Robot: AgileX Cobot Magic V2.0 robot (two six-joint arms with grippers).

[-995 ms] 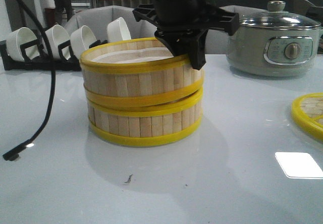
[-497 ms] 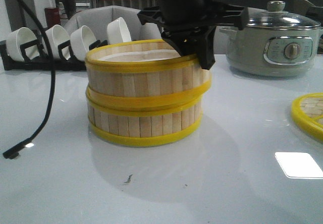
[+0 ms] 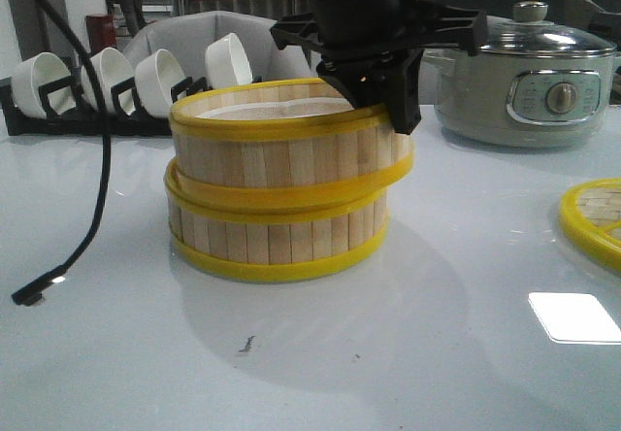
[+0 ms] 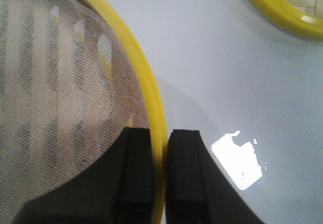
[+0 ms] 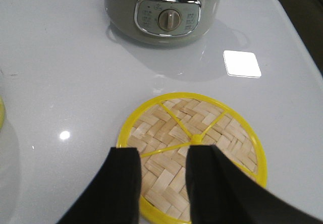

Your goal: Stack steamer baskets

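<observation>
Two steamer baskets stand stacked at the middle of the table. The lower basket (image 3: pixel 277 239) rests flat. The upper basket (image 3: pixel 281 157) sits on it shifted to the right and slightly tilted, overhanging on the right side. My left gripper (image 3: pixel 393 111) comes down from above and is shut on the upper basket's yellow rim (image 4: pixel 157 128), one finger (image 4: pixel 136 173) inside over the pale mesh liner (image 4: pixel 60 82), the other outside. My right gripper (image 5: pixel 162 183) is open, hovering over the woven lid (image 5: pixel 192 148) and holding nothing.
A grey electric pot (image 3: pixel 529 86) with a glass lid stands at the back right. The flat lid (image 3: pixel 594 219) lies at the right edge. A black rack of white bowls (image 3: pixel 116 80) is at the back left. A black cable (image 3: pixel 92 179) trails across the left side.
The left gripper has carried the upper basket a little to the right, so it now overhangs the lower one there. The cable's end has shifted slightly.
</observation>
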